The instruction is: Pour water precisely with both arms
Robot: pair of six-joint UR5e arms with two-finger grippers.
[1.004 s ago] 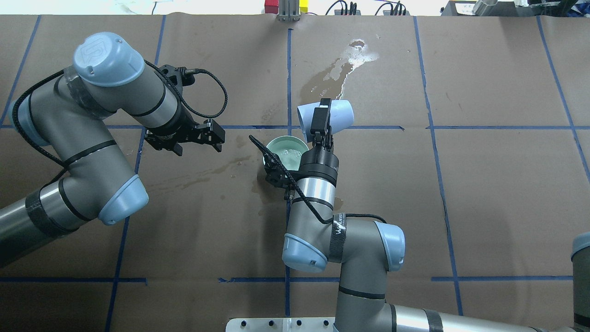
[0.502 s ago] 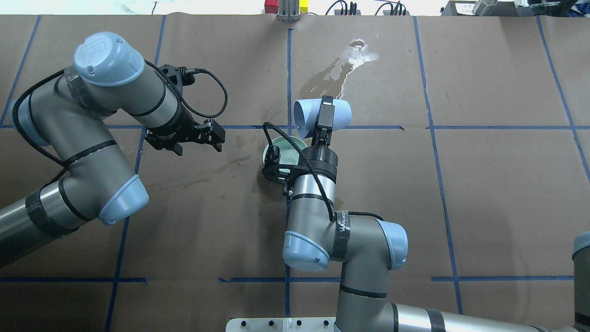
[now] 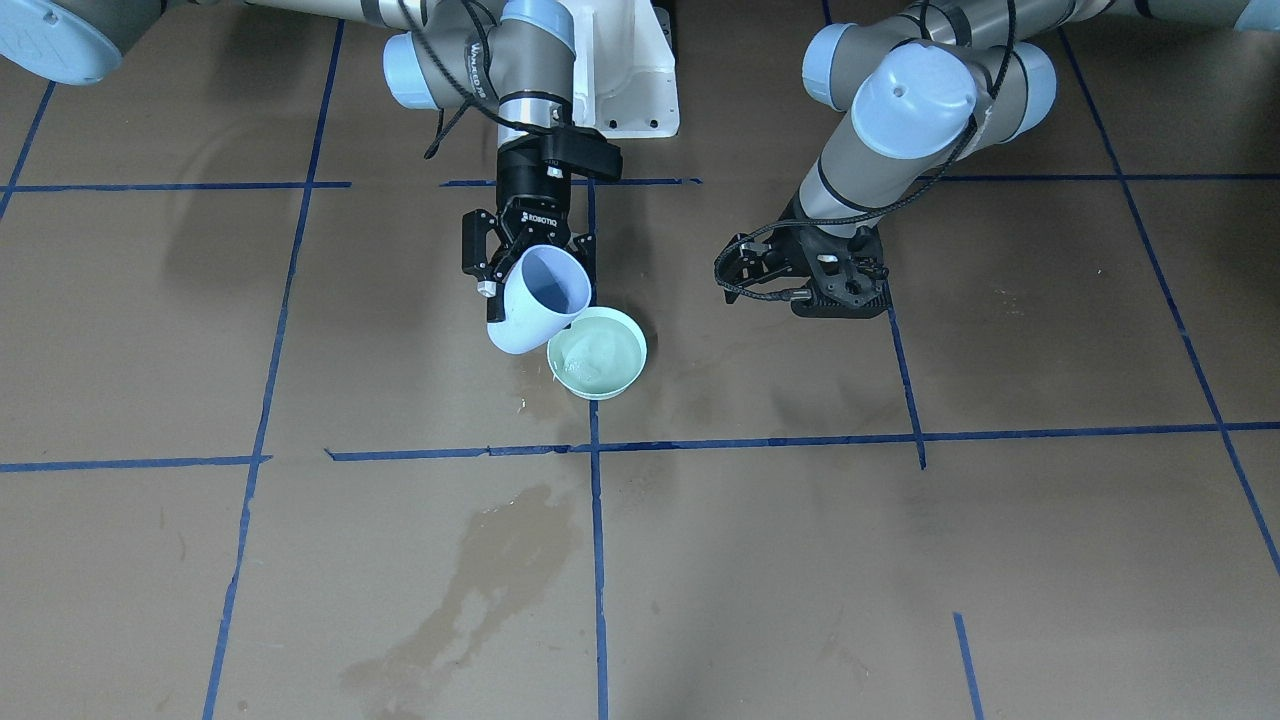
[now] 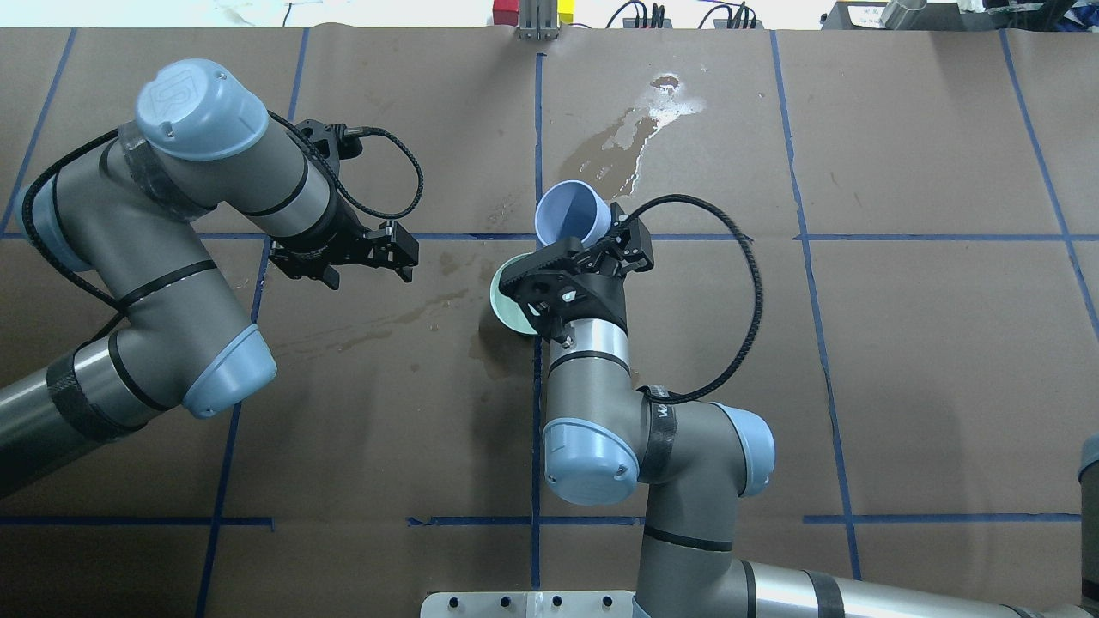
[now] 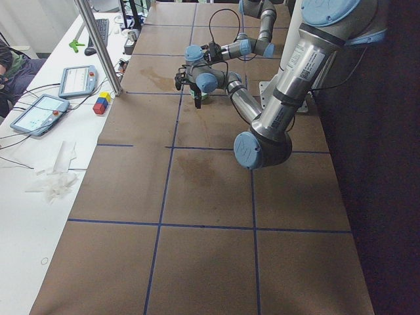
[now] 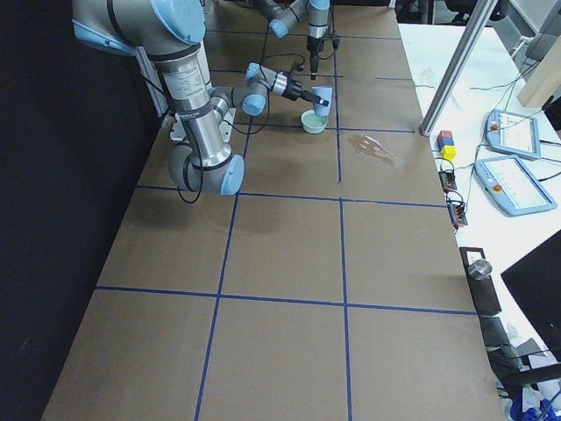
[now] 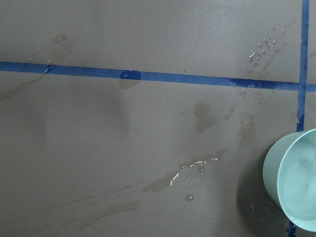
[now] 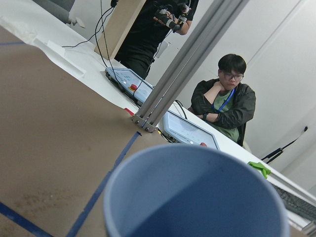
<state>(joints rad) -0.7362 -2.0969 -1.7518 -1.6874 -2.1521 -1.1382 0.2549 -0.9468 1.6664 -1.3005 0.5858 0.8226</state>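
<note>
Well, the pour looks mostly done from my console. Leftmost, my left fingers (image 4: pixel 408 256) hang spread and empty over the bench (image 4: pixel 901 343). Next, the mint-green bowl (image 4: pixel 505 300) holds the water (image 3: pixel 595 352), a shallow pool. Just beside it my right fingers (image 3: pixel 535 272) clamp a light-blue cup (image 4: pixel 573 213), tilted near the bowl's rim and seemingly empty; I judge only setting it down remains.

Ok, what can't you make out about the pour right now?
- Whether the blue cup is empty: the right wrist view cuts its bottom off at the lower edge.
- The green bowl: in the overhead view it is mostly hidden under the right gripper and wrist.
- Left gripper: open, though not seen in every view. Its fingers are clear overhead, but the left wrist view shows none.
- Side views: cup and bowl are too small to judge.
</note>
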